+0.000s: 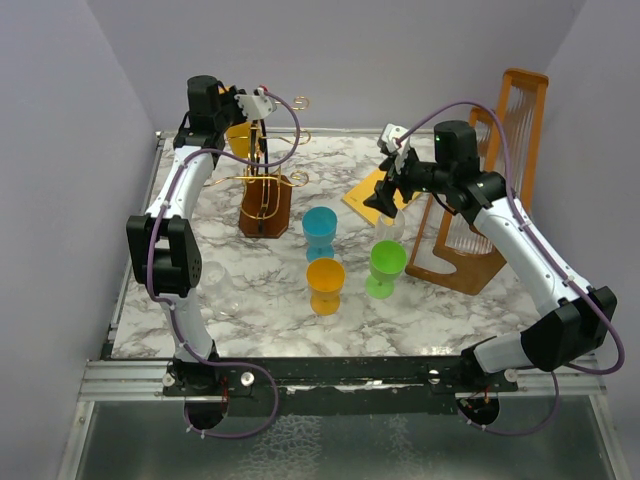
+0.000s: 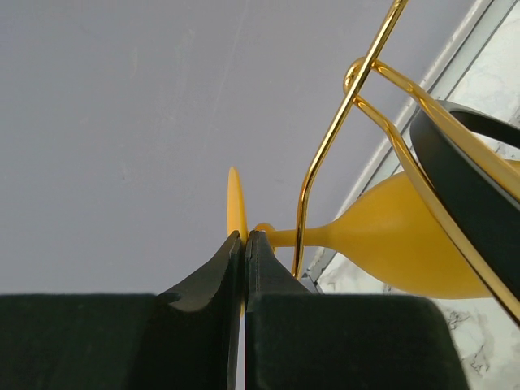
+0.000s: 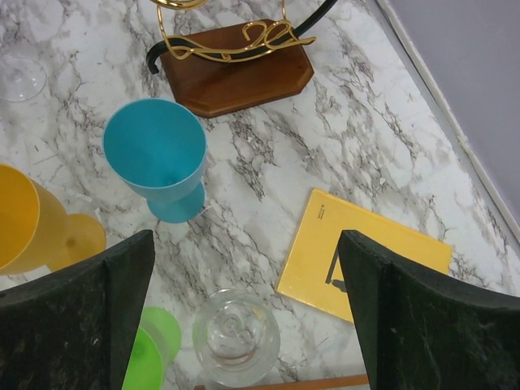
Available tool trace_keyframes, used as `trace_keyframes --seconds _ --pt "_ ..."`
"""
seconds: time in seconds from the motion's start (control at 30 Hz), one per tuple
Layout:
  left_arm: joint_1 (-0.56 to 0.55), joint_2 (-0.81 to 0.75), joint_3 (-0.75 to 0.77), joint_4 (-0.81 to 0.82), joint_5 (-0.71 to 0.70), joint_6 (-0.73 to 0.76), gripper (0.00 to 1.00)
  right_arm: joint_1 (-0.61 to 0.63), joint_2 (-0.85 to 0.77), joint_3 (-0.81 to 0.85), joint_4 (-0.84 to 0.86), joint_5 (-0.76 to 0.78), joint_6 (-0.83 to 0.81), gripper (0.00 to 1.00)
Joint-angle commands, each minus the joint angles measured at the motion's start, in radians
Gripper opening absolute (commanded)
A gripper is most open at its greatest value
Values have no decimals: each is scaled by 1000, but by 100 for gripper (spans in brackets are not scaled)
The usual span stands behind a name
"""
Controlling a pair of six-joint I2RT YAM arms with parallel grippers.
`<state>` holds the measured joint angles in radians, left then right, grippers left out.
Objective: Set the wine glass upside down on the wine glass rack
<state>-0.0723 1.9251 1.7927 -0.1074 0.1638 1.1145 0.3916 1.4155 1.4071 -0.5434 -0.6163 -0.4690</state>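
The wine glass (image 2: 406, 244) is yellow plastic and hangs at the wine glass rack (image 1: 265, 205), a gold wire stand on a dark wooden block. My left gripper (image 2: 244, 236) is shut on the thin edge of the glass's foot. The stem runs past a gold wire arm (image 2: 325, 138), with the bowl beyond it. In the top view this gripper (image 1: 250, 105) is up by the rack's top, and the yellow glass (image 1: 238, 140) sits among the wires. My right gripper (image 3: 245, 240) is open over the table, with nothing between its fingers.
Blue (image 1: 320, 232), orange (image 1: 326, 283) and green (image 1: 386, 266) cups stand mid-table. A clear glass (image 3: 236, 337) is below the right gripper, beside a yellow card (image 3: 361, 252). Tall wooden wire frames (image 1: 500, 180) stand at the right. The rack's base (image 3: 236, 73) is beyond the blue cup.
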Motion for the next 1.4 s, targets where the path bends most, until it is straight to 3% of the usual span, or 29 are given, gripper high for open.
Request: trace_keyframes --seconds 0.0,0.73,1.37 --pt "-1 -50 1 -21 -23 -9 0 5 -28 -8 38 -16 -10 94" --pt "29 -44 19 -44 -108 -47 0 6 -25 -21 41 -14 -16 95" --pt "32 36 126 -73 -151 -65 0 6 -21 -23 40 -12 -19 95"
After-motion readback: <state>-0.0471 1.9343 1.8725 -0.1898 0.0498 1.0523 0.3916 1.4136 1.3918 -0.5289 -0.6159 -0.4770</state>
